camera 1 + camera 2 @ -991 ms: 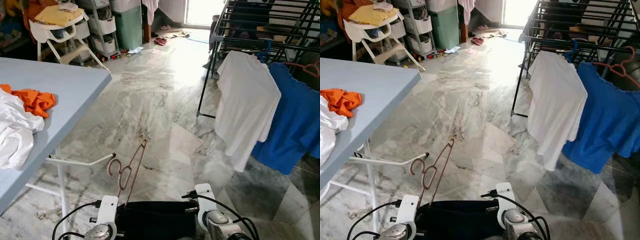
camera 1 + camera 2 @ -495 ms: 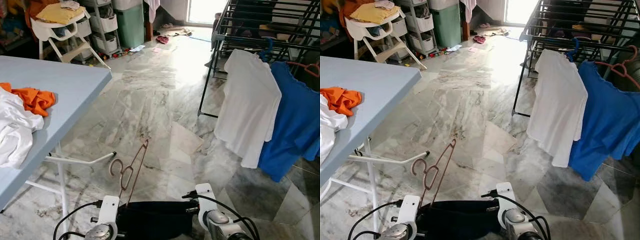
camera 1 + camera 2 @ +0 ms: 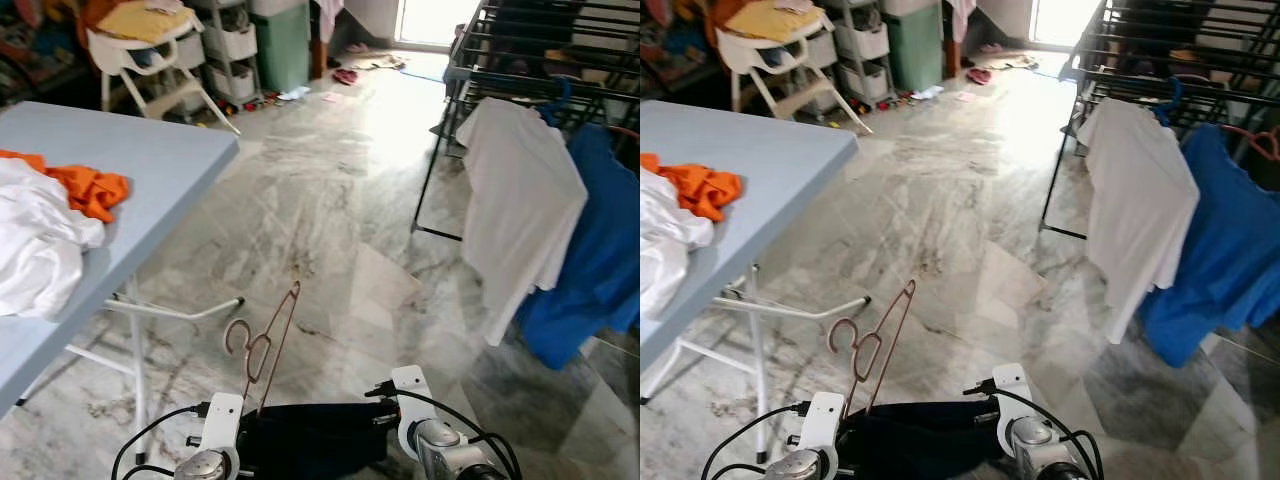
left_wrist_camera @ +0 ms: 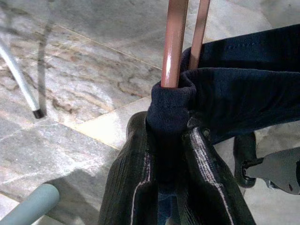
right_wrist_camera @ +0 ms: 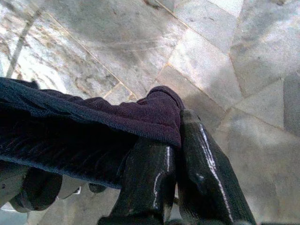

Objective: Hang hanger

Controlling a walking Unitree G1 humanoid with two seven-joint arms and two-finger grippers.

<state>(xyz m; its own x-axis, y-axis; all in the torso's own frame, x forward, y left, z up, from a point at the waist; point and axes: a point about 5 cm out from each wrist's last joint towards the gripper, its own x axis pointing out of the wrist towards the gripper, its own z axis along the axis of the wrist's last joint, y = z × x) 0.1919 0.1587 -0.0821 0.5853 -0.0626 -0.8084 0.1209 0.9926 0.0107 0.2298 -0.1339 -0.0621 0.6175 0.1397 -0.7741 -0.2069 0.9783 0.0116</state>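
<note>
Item: copper hanger (image 3: 262,345) bearing a dark garment (image 3: 312,438), well short of the drying rack (image 3: 540,60). Left gripper (image 4: 171,159) clamps hanger and cloth; right gripper (image 5: 180,140) pinches the garment's far shoulder, keeping it spread for hanging.

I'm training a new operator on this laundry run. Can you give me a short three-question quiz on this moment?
1. True or false: the left gripper is shut on the dark garment and hanger.
2. Which shirt on the drying rack hangs nearer the table: A white, B blue?
3. What colour is the cloth beside the white laundry on the table?

Key: 1 true; 2 A; 3 orange.
</note>
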